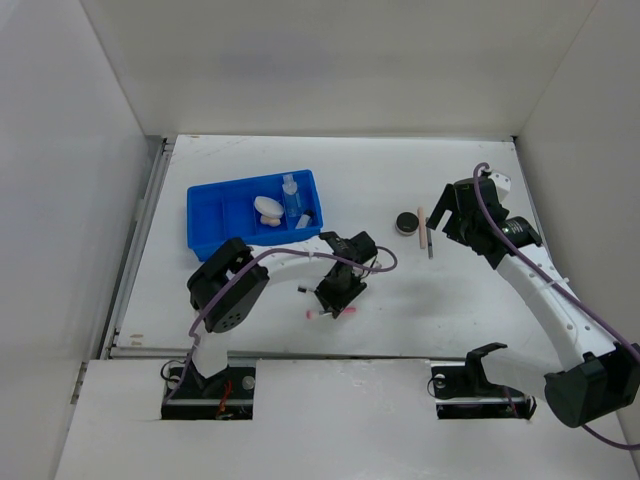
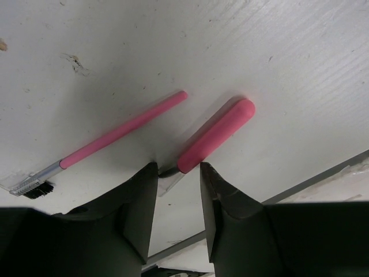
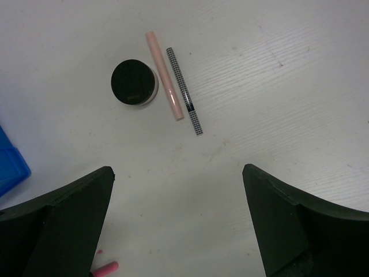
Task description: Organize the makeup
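Two arms work over one white surface (image 1: 450, 310); the left arm (image 1: 285, 254) bends low across the middle, the right arm (image 1: 545, 295) reaches to the far right.

Blue tray (image 1: 212, 222) lies far left on the surface, close to the left tool, well apart from the right one; its right compartments hold a pale rounded piece (image 1: 267, 208) (puff or sponge, cannot tell which) and a clear bottle (image 1: 291, 196).

Right tool (image 3: 177, 168): fingers spread wide, nothing between them; it hangs above the surface, near the black round jar (image 3: 134, 83).

Left tool (image 2: 177, 173): fingers a little apart, straddling the middle of the thick pink brush (image 2: 216, 135); a gap shows on one side of the handle, so not clamped.

Thick pink brush lies flat on the surface in front of the tray; the thin pink brush (image 2: 124, 131) lies just beside it, not touching, bristle end at the left edge of the left wrist view.

Black round jar sits upright, lid on, right of centre; beige stick (image 3: 164, 75) just beside it; dark pencil (image 3: 184, 89) lies beside the stick, nearly parallel, on the side away from the jar.
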